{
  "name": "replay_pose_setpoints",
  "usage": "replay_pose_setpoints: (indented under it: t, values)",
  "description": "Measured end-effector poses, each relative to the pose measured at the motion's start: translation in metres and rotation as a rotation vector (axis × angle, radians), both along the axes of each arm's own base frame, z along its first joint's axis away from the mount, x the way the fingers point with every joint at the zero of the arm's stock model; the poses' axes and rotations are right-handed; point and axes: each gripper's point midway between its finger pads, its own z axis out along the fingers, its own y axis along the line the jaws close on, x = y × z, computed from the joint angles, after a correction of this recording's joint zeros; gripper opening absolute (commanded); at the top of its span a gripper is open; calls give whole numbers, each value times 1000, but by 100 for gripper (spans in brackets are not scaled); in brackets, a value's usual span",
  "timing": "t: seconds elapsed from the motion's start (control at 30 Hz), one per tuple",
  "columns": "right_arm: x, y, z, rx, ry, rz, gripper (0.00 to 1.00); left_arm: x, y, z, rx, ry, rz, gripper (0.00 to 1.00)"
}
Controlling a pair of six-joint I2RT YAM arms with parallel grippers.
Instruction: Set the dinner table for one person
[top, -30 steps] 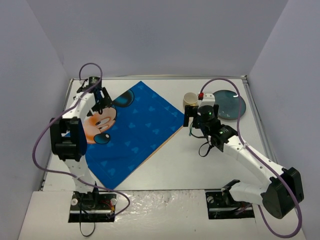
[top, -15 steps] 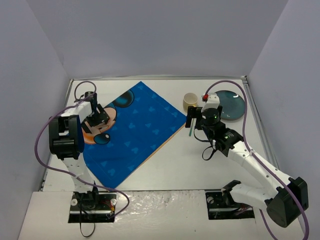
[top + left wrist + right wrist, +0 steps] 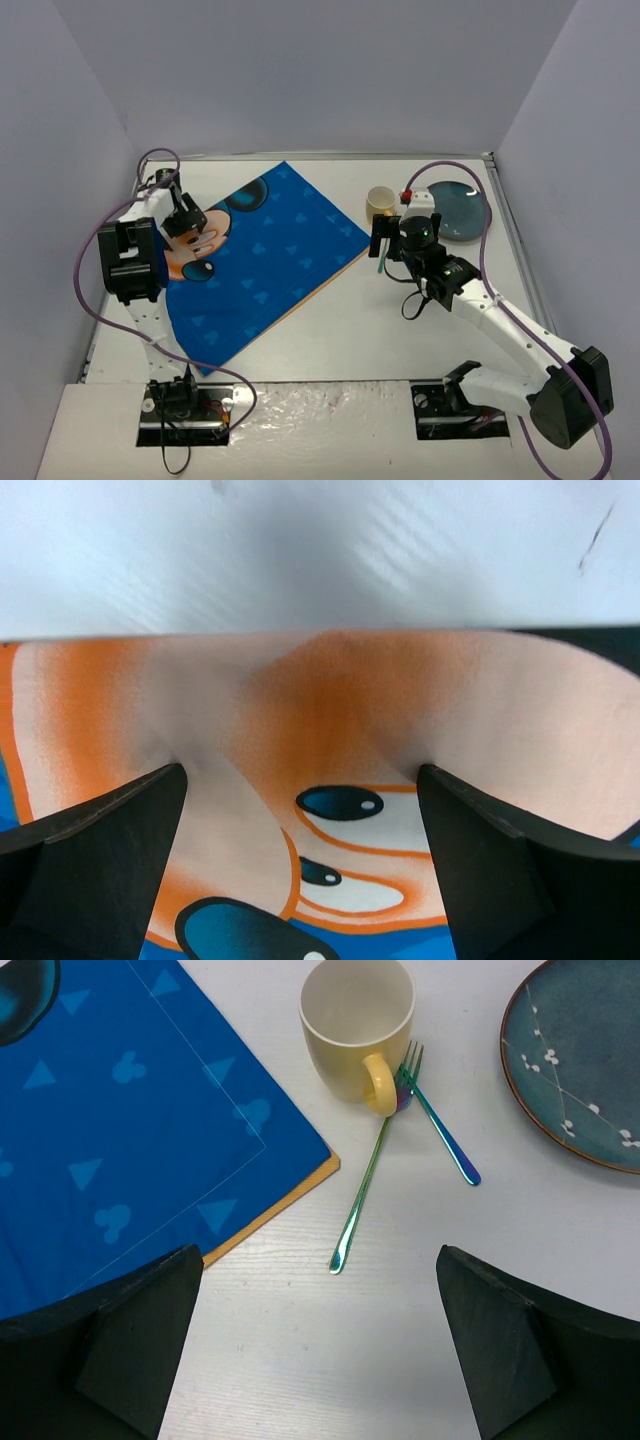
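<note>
Lying flat, dinner table (image 3: 345, 340) prob. runs long-axis L-R.

Robot lab cell, plain grey walls (image 3: 300, 70), white dinner table (image 3: 350, 335), two bolted arms (image 3: 500, 325)

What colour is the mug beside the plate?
The mug is pale yellow; the right wrist view shows it best.

Plain, pale lilac-grey panels close the scene: a back wall (image 3: 320, 80) at 12 o'clock, a left wall (image 3: 50, 200) at 9 and a right wall (image 3: 590, 170) at 3. They stand around the white dinner table (image 3: 340, 330), in soft, even light.
</note>
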Motion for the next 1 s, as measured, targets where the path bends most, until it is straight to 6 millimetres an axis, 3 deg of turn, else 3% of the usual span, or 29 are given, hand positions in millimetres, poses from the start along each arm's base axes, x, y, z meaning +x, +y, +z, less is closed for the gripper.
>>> replay_pose_setpoints:
  t: [0.33,0.47,0.57,0.73,0.83,0.9,1.0]
  values:
    - [1,1,-8,-13,21,1,100,12,8,4,0,-23,4,97]
    - [2,1,-6,-13,17,2,100,12,3,19,-25,-49,-8,97]
    - [3,1,-1,-11,9,3,100,11,-3,61,-27,-121,-28,97]
    - [8,-2,11,5,-11,-16,100,0,-18,178,21,-370,-122,97]
    - [14,-17,14,30,-11,-72,100,-23,-37,236,51,-517,-208,97]
    - [21,-35,14,64,-7,-142,100,-46,-52,249,55,-564,-280,97]
    - [30,-69,13,135,2,-267,100,-82,-69,233,61,-560,-373,97]
